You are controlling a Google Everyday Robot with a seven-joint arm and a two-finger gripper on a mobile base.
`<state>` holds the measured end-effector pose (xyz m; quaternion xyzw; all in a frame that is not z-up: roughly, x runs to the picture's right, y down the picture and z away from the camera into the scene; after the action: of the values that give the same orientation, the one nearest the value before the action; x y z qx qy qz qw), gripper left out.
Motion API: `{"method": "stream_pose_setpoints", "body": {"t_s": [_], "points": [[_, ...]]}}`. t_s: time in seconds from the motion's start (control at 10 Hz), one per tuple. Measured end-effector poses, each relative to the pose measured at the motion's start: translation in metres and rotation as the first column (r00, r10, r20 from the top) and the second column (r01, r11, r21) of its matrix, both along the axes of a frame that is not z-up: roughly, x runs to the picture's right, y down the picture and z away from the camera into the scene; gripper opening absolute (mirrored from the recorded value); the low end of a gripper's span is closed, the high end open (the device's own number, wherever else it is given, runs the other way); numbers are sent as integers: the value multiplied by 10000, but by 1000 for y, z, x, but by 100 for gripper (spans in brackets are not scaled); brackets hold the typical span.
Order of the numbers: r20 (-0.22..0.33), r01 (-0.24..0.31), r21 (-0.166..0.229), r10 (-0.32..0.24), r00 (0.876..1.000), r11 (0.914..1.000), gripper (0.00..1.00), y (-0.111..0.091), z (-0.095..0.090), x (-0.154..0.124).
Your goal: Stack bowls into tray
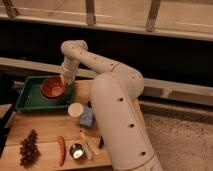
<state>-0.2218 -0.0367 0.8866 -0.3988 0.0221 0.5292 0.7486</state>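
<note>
While the gripper (64, 81) holds the red-orange bowl (53, 88), jaws closed; wooden table (40, 131), dark wall.

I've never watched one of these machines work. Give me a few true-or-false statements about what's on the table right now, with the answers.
1. The red-orange bowl is held just above the green tray. True.
2. The end effector hangs over the grapes. False: it is at the bowl's right rim, over the tray; the grapes lie at the table's near left corner.
3. The white cup stands on the wooden table, outside the tray. True.
4. The red chili pepper lies in the tray. False: it lies on the table beside the small metal cup.
5. The white cup is stacked in the bowl. False: they are apart.
</note>
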Motion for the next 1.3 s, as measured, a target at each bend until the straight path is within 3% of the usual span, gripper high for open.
{"method": "stream_pose_setpoints", "body": {"t_s": [0.3,0.5,0.7,0.9,1.3], "points": [[107,-322,-369,326,9994,9988,1,22,20,-3],[183,-398,-425,406,9990,9983,16,25,21,-6],[358,-368,-316,379,9986,9988,39,24,17,-9],[452,-267,-207,276,9986,9994,51,21,13,-12],[458,-270,-199,279,9986,9994,51,21,12,-12]]}}
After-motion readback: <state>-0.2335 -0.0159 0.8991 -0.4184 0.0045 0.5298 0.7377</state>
